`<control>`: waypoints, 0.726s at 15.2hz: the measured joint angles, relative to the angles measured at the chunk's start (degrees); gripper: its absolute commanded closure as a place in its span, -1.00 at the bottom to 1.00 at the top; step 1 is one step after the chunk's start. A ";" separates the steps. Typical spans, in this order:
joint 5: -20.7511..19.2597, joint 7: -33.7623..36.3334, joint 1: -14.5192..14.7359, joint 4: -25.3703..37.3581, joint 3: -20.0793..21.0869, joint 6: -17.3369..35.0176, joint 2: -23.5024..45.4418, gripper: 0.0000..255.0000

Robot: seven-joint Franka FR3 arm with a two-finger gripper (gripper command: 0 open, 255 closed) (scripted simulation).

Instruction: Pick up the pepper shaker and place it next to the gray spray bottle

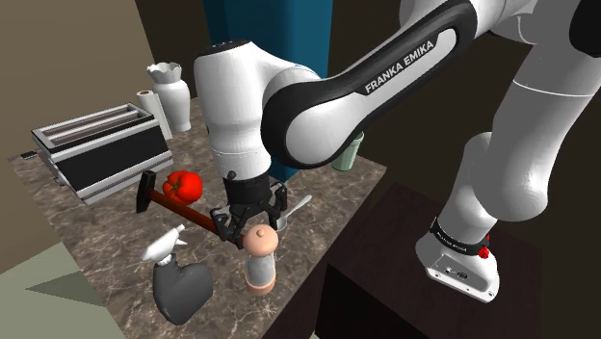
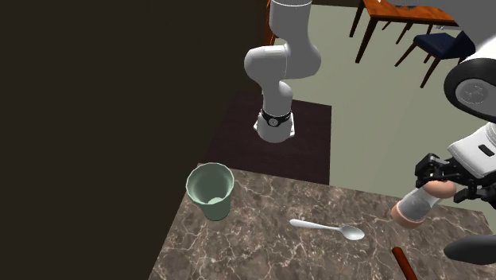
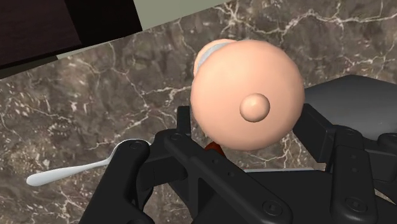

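The pepper shaker [image 1: 260, 260] is peach-coloured with a pale band around its middle. It stands upright on the marble counter [image 1: 106, 241], close beside the gray spray bottle [image 1: 179, 284]. My gripper [image 1: 254, 220] hangs just above the shaker's rounded top, open, with its fingers spread to either side. In the wrist view the shaker's knobbed dome [image 3: 248, 105] sits between the fingers [image 3: 321, 130], which do not clasp it, and the dark spray bottle [image 3: 359, 102] lies beside it. The second exterior view has the gripper [image 2: 447, 176] over the shaker [image 2: 415, 207] at its right edge.
A hammer with a black head [image 1: 180, 187] lies just behind the gripper. A spoon [image 2: 330, 230] and a green cup [image 2: 211, 191] lie toward the counter's stand side. At the back stand a toaster [image 1: 101, 144], a white vase [image 1: 166, 89] and a paper roll [image 1: 148, 104].
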 measured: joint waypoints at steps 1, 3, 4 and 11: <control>0.00 0.00 0.00 -0.01 0.00 0.01 0.00 1.00; 0.00 0.01 0.00 -0.01 0.00 0.02 0.00 -1.00; 0.00 0.01 0.00 -0.01 0.00 0.02 0.00 -1.00; 0.21 -0.26 -0.17 1.72 -0.12 -2.12 -0.51 -1.00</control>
